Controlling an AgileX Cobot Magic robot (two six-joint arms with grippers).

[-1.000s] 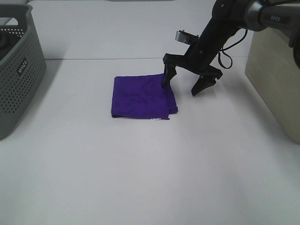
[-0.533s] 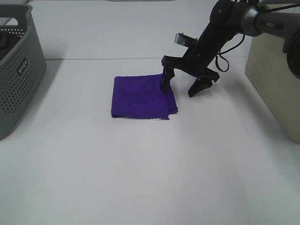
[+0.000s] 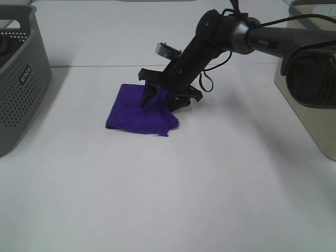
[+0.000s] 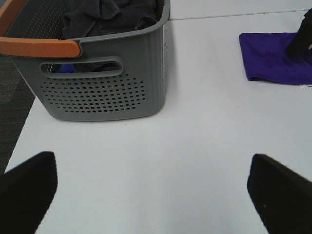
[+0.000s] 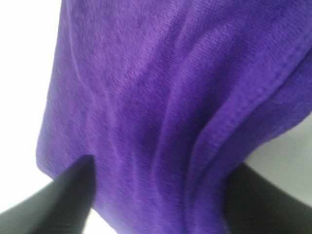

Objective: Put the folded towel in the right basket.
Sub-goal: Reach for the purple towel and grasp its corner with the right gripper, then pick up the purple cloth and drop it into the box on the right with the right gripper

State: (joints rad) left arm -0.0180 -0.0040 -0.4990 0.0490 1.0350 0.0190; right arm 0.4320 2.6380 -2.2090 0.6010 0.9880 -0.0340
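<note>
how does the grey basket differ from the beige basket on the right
The grey basket has perforated walls; the beige basket shows no holes from here. The grey basket holds dark clothes; the beige basket's inside is hidden. The grey basket sits left of the purple towel, the beige basket right of it. Both stand on the white table.

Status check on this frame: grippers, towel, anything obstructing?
Right gripper open, fingers astride the purple towel at its bunched edge, no grip yet. Left gripper open, idle. Nothing visible between towel and right basket.
</note>
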